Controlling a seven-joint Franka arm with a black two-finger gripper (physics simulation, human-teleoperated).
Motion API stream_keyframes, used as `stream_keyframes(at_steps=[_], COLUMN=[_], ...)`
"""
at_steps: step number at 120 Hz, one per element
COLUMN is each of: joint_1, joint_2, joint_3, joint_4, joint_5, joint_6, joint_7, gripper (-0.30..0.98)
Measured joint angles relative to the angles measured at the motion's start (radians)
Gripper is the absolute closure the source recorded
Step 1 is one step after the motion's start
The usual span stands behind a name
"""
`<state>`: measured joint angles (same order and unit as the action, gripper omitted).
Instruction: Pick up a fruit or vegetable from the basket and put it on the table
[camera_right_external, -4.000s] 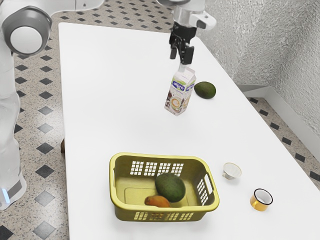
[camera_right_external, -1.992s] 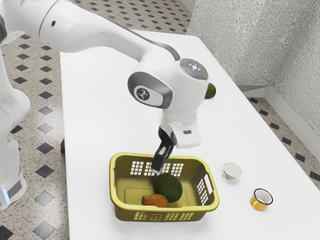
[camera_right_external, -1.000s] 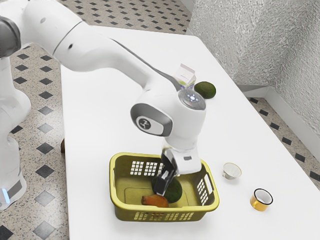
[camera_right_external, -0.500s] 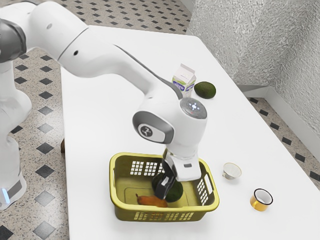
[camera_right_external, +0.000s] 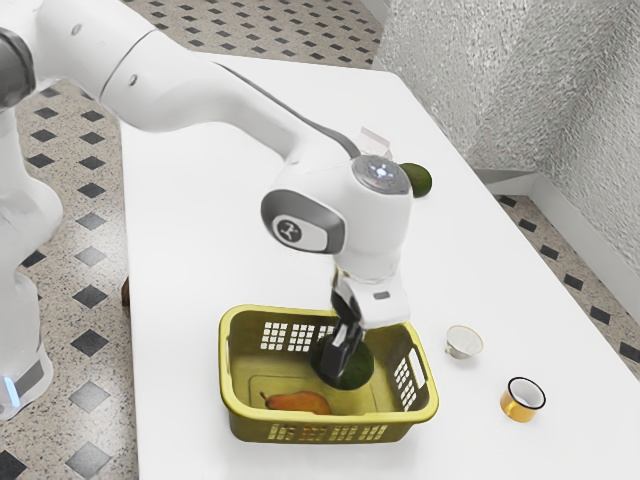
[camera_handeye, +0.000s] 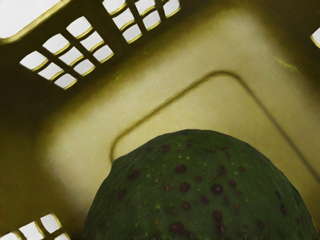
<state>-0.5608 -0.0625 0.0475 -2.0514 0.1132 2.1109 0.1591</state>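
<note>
Over the yellow-green basket (camera_right_external: 340, 417), my gripper (camera_right_external: 342, 362) reaches down past the rim and is shut on the dark green avocado (camera_right_external: 361, 369). One finger lies across the avocado's near side; the other is hidden behind it. In the wrist view the avocado (camera_handeye: 200, 192) is large and close under my hand, with the basket floor (camera_handeye: 190, 55) beyond it. An orange pear-shaped fruit (camera_right_external: 298, 403) lies on the basket floor, beside the avocado.
On the white table (camera_right_external: 210, 230), a small pale bowl (camera_right_external: 463, 342) and an orange cup (camera_right_external: 522, 400) stand beyond the basket's right end. Farther back are a carton (camera_right_external: 374, 140), partly hidden by my arm, and another avocado (camera_right_external: 419, 181).
My hand has risen a little since half a second ago, and the avocado has come up with it. The orange fruit has shifted slightly toward the exterior view's left and shows more fully.
</note>
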Motion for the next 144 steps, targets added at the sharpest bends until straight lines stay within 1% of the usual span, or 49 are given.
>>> stream_keyframes(at_steps=[7,12,26,51,73,99,124,135,144], joint_1=[0.006,0.007,0.006,0.006,0.016,0.024,0.023,0.034,0.058], joint_2=[-0.026,-0.049,-0.096,-0.107,-0.101,-0.045,0.02,0.04,0.048], joint_3=[-0.002,-0.003,-0.005,-0.006,0.001,0.077,0.18,0.219,0.232], joint_4=[0.002,0.002,0.01,0.069,0.133,0.216,0.271,0.29,0.297], joint_5=[0.003,0.003,0.003,0.014,0.043,0.066,0.07,0.07,0.069], joint_6=[0.001,0.001,-0.003,-0.03,-0.056,-0.072,-0.078,-0.078,-0.078], joint_7=[-0.008,-0.011,-0.016,-0.011,-0.005,0.003,0.014,0.021,0.026], gripper=[0.7,0.72,0.67,0.62,0.66,0.65,0.65,0.65,0.65])
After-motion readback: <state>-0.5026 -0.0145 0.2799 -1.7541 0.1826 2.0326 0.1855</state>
